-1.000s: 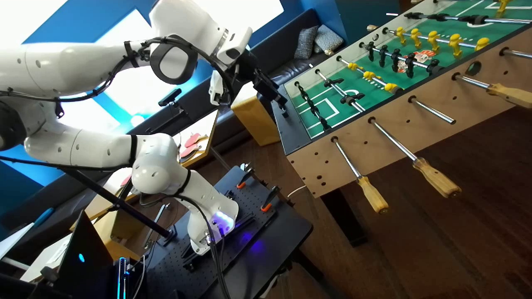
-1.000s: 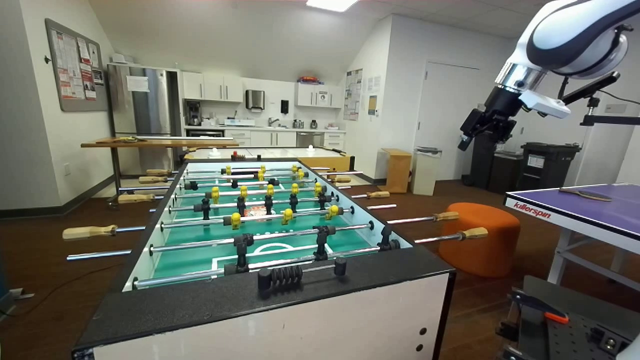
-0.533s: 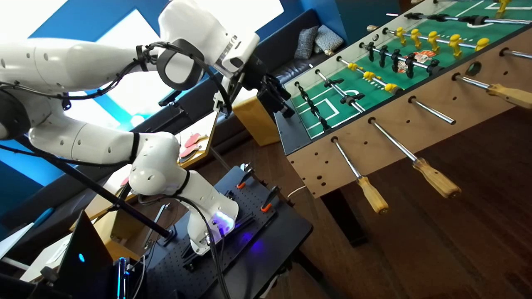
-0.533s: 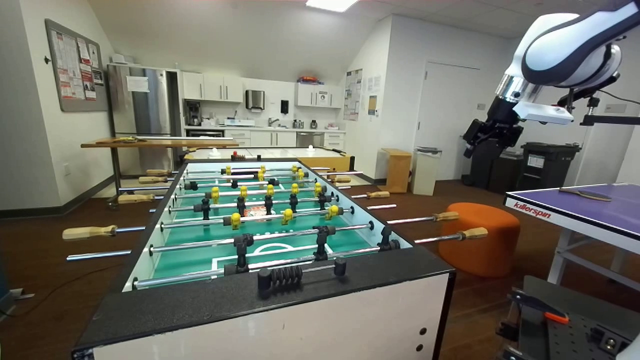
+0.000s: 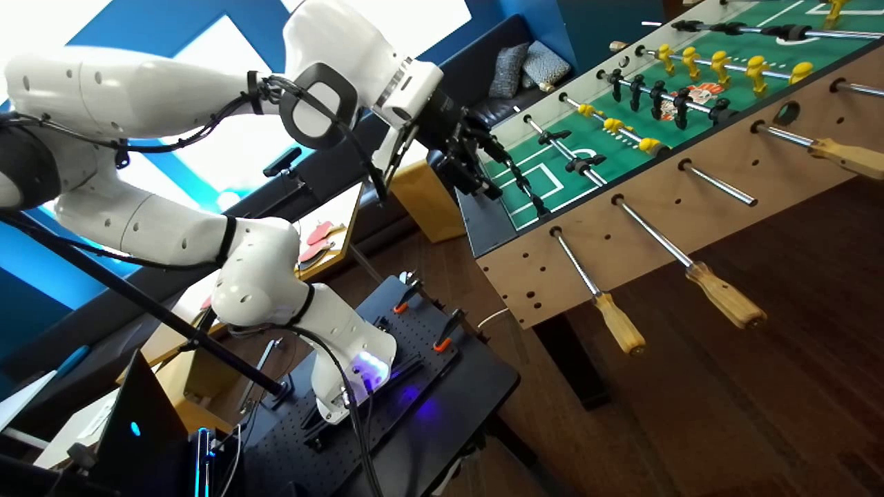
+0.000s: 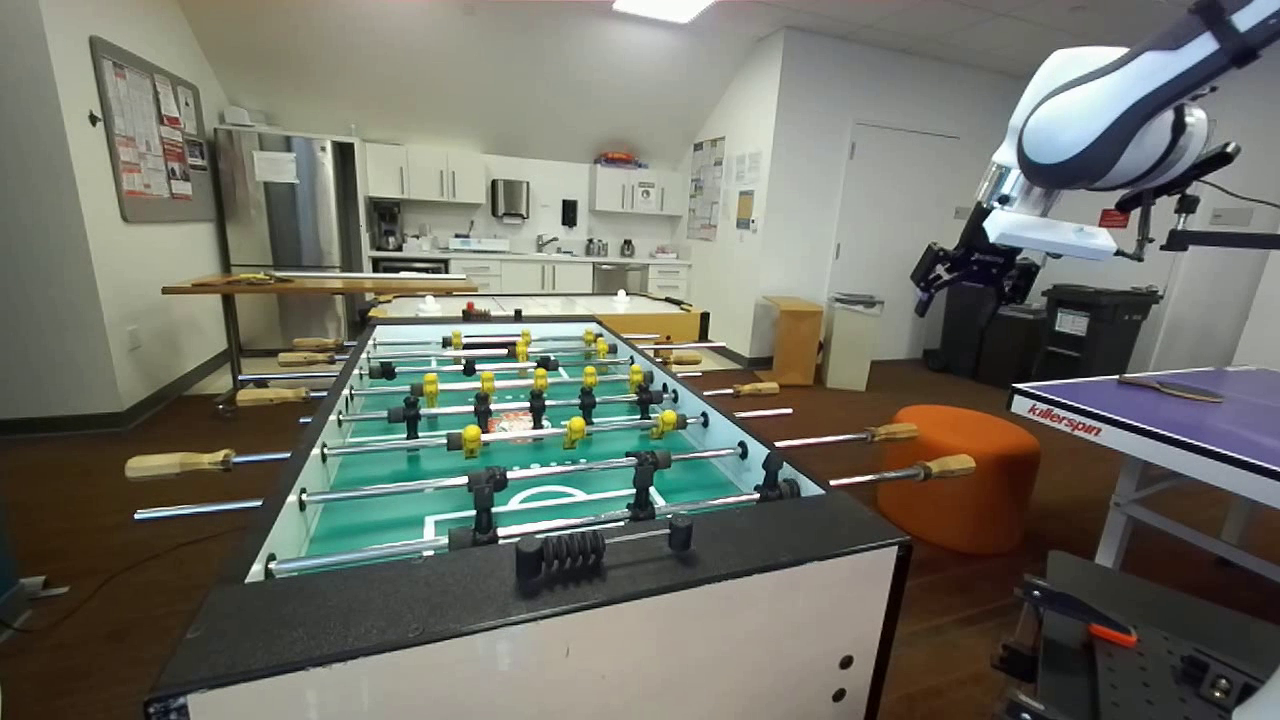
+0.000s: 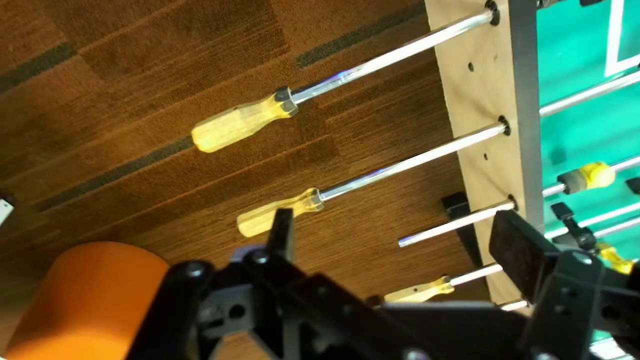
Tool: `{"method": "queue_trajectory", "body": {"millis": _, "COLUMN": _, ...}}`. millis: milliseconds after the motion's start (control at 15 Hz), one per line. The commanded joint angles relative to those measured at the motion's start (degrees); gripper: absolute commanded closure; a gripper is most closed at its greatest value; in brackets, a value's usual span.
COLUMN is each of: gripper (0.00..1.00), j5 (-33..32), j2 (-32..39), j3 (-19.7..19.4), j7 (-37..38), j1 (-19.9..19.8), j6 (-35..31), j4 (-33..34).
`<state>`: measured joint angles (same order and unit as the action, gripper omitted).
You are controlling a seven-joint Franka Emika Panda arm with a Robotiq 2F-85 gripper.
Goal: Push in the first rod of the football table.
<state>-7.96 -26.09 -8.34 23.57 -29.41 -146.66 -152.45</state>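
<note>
Grey cushions [image 5: 545, 65] on dark sofa [image 5: 476, 62]; orange pouf [image 6: 960, 512].

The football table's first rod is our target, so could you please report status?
Gripper open, nothing held. First rod sticking out, not yet pushed in. Possible obstacle: orange stool out past its handle.

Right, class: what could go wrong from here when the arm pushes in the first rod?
Wrong rod: the second rod, beside the first rod, looks much alike, so the gripper might push that one.
Missed push: the fingers are spread wide, so the first rod's handle might slip between them.
</note>
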Motion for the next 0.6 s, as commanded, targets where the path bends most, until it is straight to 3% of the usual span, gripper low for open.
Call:
{"method": "queue_trajectory", "body": {"millis": 0, "gripper": 0.00, "j5": -1.8, "j2": 11.9, "j3": 0.3, "j7": 8.9, "j1": -4.3, "j6": -4.5, "j4": 6.3}}
{"method": "queue_trajectory", "body": {"millis": 267, "gripper": 0.00, "j5": -3.3, "j2": 22.1, "j3": -2.7, "j7": 18.1, "j1": -6.7, "j6": -7.2, "j4": 10.5}}
{"method": "queue_trajectory", "body": {"millis": 467, "gripper": 0.00, "j5": -3.7, "j2": 26.7, "j3": -6.2, "j7": 27.3, "j1": -4.8, "j6": -8.2, "j4": 10.5}}
{"method": "queue_trajectory", "body": {"millis": 533, "gripper": 0.00, "j5": -2.6, "j2": 23.7, "j3": -7.5, "j7": 21.2, "j1": -3.4, "j6": -7.1, "j4": 9.4}}
